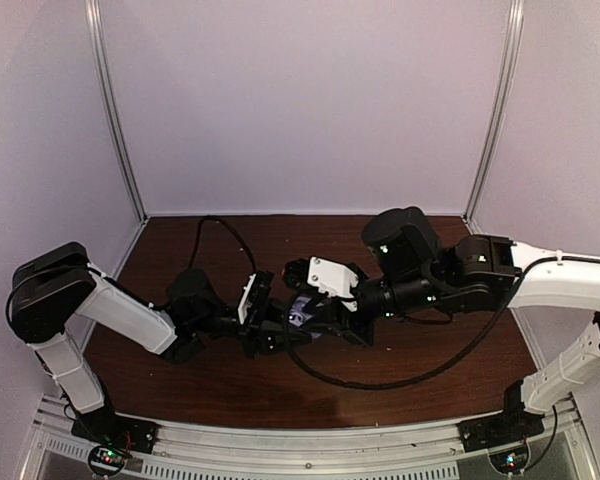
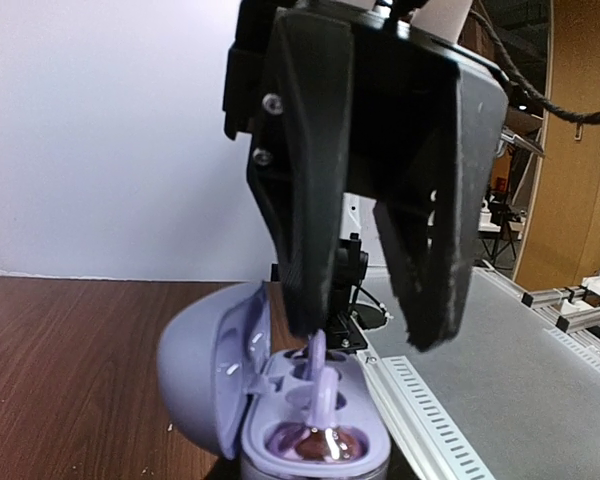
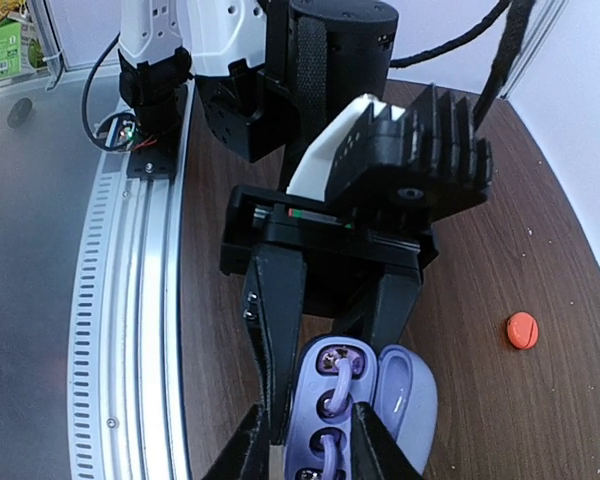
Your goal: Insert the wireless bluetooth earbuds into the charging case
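Observation:
The charging case point(image 2: 280, 420) is lavender and oblong, open, with its lid point(image 2: 205, 365) swung to the back. My left gripper point(image 1: 268, 322) is shut on its base; in the right wrist view its black fingers point(image 3: 280, 330) flank the case point(image 3: 315, 400). Lavender hook-shaped earbuds point(image 3: 342, 382) sit in the case's sockets, and one hook point(image 2: 320, 385) stands upright. My right gripper point(image 2: 365, 335) hangs over the case from above, jaws apart, one fingertip point(image 2: 308, 320) touching the top of the hook. Its own tips point(image 3: 245, 450) straddle the case. No red or silvery earbuds are in view.
A small orange-red round piece point(image 3: 522, 330) lies on the brown table point(image 3: 540, 250) behind the case. A black cable point(image 1: 380, 380) loops across the table in front. The aluminium rail point(image 3: 130, 300) runs along the near edge. Grey walls enclose the cell.

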`<state>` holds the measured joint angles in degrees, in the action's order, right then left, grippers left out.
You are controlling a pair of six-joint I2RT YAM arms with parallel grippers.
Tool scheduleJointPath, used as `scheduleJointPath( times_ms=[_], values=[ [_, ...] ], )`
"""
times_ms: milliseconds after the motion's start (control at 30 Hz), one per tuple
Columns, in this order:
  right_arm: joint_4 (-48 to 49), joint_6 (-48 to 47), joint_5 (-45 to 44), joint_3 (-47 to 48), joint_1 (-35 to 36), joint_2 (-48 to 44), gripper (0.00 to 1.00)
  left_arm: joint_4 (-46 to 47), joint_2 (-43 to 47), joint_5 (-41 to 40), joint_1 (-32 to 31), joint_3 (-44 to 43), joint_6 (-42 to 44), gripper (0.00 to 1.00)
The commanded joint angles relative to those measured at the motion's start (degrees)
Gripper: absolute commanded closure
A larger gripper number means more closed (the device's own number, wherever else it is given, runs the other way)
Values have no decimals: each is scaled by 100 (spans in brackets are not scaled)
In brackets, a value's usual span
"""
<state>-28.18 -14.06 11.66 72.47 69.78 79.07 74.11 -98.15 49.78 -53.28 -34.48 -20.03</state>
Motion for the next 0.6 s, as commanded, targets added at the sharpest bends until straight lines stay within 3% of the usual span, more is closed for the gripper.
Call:
scheduleJointPath(
  times_ms=[0,367,567],
  values=[
    [332,182,324,61,-9,-420,71,422,106,-73,37,3,68,100],
    [796,503,1157,-431,-805,-843,36,-183,458,-201,37,-2,380,100],
    [911,655,1658,-529,-1001,-680,35,-388,570,-260,37,-15,491,100]
  ],
)
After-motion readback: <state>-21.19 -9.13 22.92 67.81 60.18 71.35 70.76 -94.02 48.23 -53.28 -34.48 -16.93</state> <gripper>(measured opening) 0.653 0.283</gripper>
